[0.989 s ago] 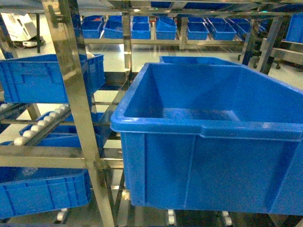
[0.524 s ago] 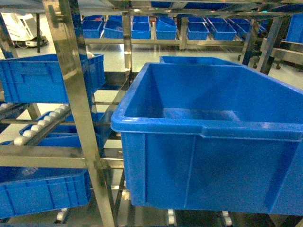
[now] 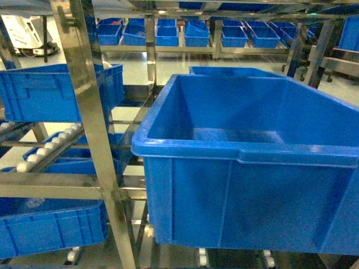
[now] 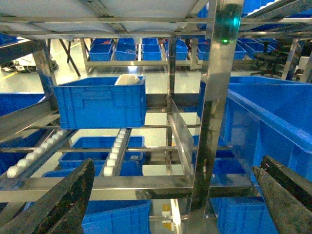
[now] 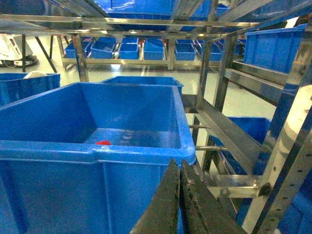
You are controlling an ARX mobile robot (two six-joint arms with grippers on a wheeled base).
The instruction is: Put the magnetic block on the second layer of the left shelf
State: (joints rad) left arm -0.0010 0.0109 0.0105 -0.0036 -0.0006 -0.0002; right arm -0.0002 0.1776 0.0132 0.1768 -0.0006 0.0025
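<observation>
So the big blue bin (image 3: pixel 247 168) fills most of the head view, sitting on the steel roller rack (image 3: pixel 92 140), and neither arm shows up in that shot at all.

Right wrist cam: the right gripper (image 5: pixel 179 195) comes up from 6 o'clock with its two black fingers pressed flat together, no gap between them and nothing pinched in there. It's just outside the bin's near rim, around the front right corner, can't tell if it's actually touching the plastic.

The magnetic block (image 5: pixel 103 143) is only a little red sliver on the bin floor, peeking over the near rim at roughly 10 o'clock from that gripper. Well apart from the fingers.

Left wrist cam: the left gripper (image 4: pixel 175 204) has its fingers (image 4: pixel 68 204) spread wide, one at 7 o'clock and the other at 5 o'clock in the frame, holding nothing. A shiny rack upright (image 4: pixel 214 107) stands between them further out, and a smaller blue crate (image 4: pixel 100 105) with something white in it sits on the rollers at 10 o'clock.
</observation>
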